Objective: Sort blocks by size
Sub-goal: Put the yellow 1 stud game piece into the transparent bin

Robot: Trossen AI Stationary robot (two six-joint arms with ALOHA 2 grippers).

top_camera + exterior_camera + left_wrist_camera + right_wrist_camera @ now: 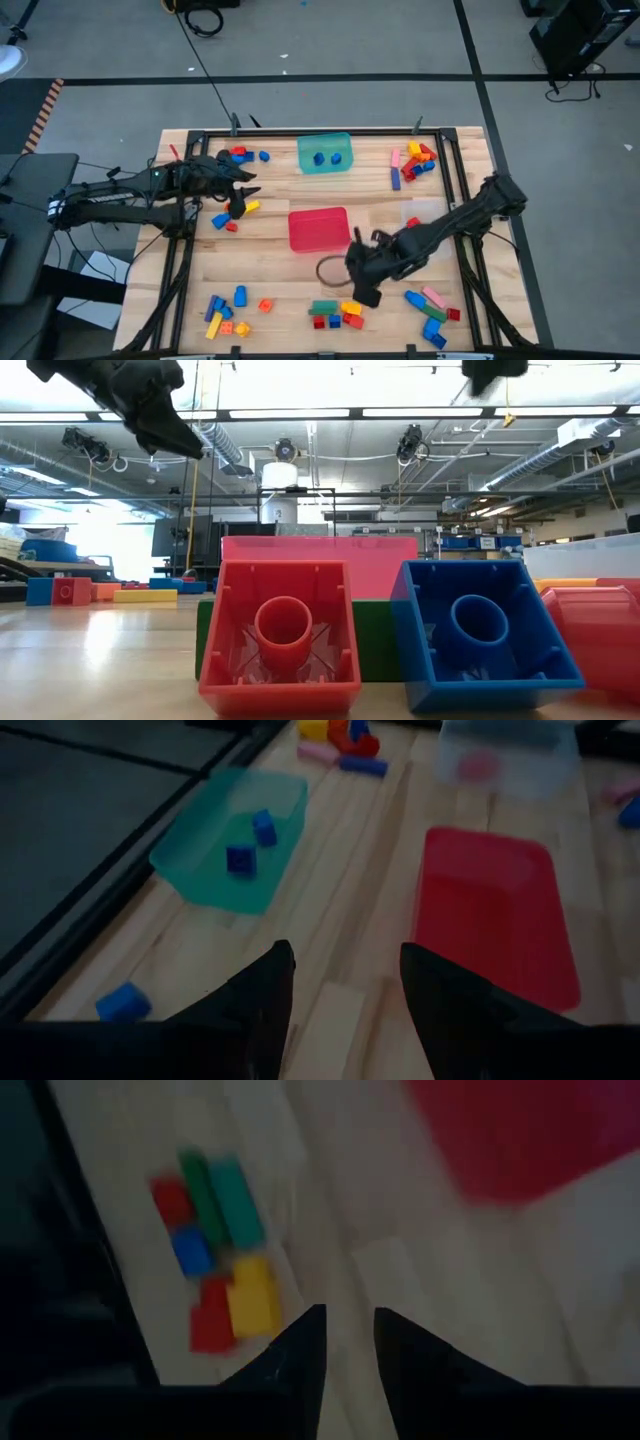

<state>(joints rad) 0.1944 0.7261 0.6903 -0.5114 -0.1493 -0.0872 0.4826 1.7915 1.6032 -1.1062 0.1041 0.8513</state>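
Above a near-edge cluster of red, blue, yellow and green blocks (335, 314) on the bench (275, 265), the right claw (366, 296) hangs narrowly parted and empty, the left claw (240, 207) wider open and empty, two blue cubes (327, 158) in the far teal tub (325, 153).

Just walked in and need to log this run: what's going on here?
A two-arm robot is sorting toy blocks on a wooden table. The teal tub holds two small blue blocks; the red tub looks empty. The left gripper hangs open near the yellow block, holding nothing. The right gripper, open, hovers by the mixed cluster at the table's front edge.
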